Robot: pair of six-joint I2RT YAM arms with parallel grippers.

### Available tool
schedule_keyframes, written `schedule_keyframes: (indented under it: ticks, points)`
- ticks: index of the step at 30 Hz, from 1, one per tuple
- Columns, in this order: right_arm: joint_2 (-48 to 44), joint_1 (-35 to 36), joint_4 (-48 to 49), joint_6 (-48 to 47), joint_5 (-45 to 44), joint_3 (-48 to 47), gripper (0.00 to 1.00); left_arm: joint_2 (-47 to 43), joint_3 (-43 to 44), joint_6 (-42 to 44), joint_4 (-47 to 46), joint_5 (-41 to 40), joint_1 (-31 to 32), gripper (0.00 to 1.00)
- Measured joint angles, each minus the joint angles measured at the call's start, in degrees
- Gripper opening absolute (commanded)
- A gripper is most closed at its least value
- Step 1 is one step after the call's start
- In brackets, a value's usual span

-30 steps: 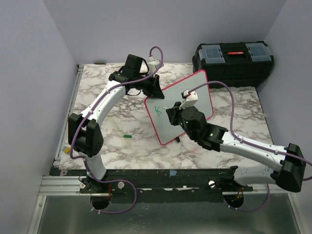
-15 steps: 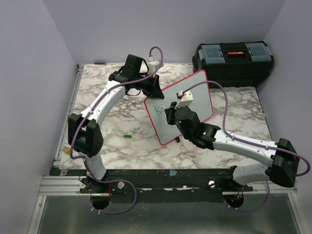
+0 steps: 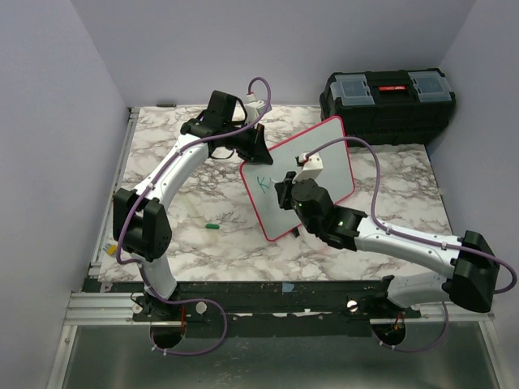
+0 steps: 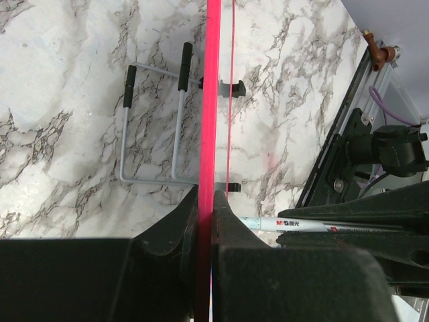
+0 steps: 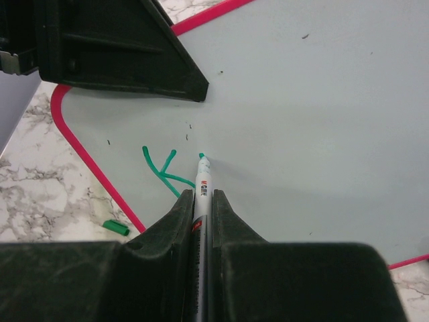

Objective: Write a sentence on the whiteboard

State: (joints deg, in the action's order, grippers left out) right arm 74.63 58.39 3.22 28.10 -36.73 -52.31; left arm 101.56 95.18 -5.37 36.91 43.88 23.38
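The whiteboard [image 3: 332, 146], white with a red-pink rim, stands tilted on the marble table. My left gripper [image 3: 258, 150] is shut on its upper left edge; in the left wrist view the rim [image 4: 213, 100] runs between my left gripper's [image 4: 206, 198] jaws. My right gripper [image 3: 285, 185] is shut on a white marker [image 5: 202, 178], whose green tip touches the board [image 5: 301, 121] just right of a green "K" [image 5: 161, 171]. The K [image 3: 263, 183] is the only lettering of the sentence that shows. The right gripper [image 5: 202, 198] hides the marker's rear.
A black toolbox [image 3: 388, 96] stands at the back right. The green marker cap [image 3: 212, 226] lies on the table left of the board. A wire stand [image 4: 154, 134] sits behind the board. Purple walls close in both sides.
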Motion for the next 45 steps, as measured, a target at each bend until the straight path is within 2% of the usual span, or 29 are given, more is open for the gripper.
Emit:
schedule_keyframes:
  ticks: [13, 25, 36, 45]
  points:
    - [-1.79, 0.00, -3.26, 1.81, 1.57, 1.84, 0.01, -0.11, 0.00, -0.02, 0.00, 0.00, 0.00, 0.00]
    - [-2.95, 0.00, -2.05, -0.26, 2.54, -2.21, 0.01, -0.17, 0.00, -0.02, 0.02, 0.00, 0.02, 0.00]
    - [2.01, 0.00, 0.20, -1.64, 2.40, -5.38, 0.01, -0.20, 0.00, 0.07, 0.04, -0.11, 0.02, 0.00]
    - [2.19, 0.00, 0.11, -1.03, -0.52, -5.14, 0.01, -0.28, -0.07, 0.04, 0.07, -0.17, 0.00, 0.00]
